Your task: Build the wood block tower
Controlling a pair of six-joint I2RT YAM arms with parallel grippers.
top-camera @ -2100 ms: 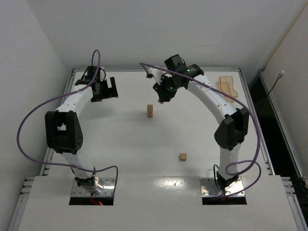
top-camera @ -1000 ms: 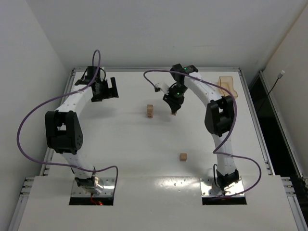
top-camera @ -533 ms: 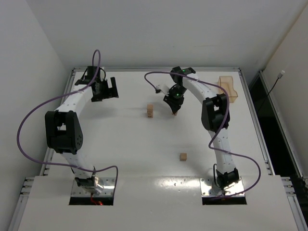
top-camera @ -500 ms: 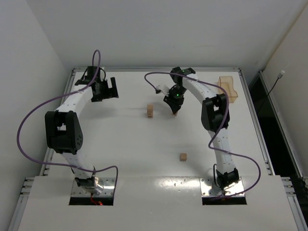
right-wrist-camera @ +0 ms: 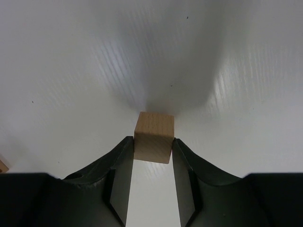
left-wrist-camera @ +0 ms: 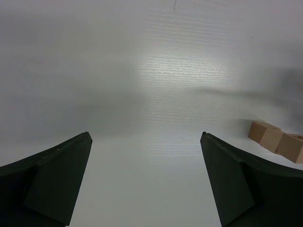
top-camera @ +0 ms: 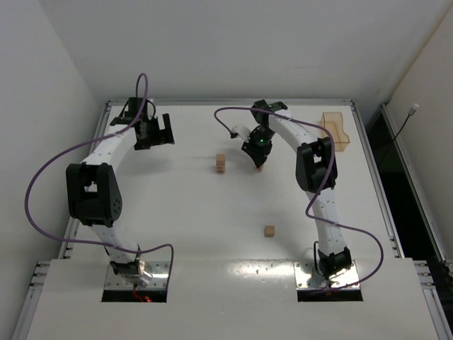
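Grasping one wood block (right-wrist-camera: 154,135) between its fingertips, the right gripper (right-wrist-camera: 152,150) should lift straight, then centre it over the tower (top-camera: 221,163) at left; left gripper (left-wrist-camera: 146,138) gapes wide.

The block (right-wrist-camera: 154,137) is light tan wood, and the table (top-camera: 184,219) is plain white. The tray (top-camera: 338,134) is clear orange. The cables (top-camera: 29,185) are purple and the fingers (left-wrist-camera: 52,184) are black.
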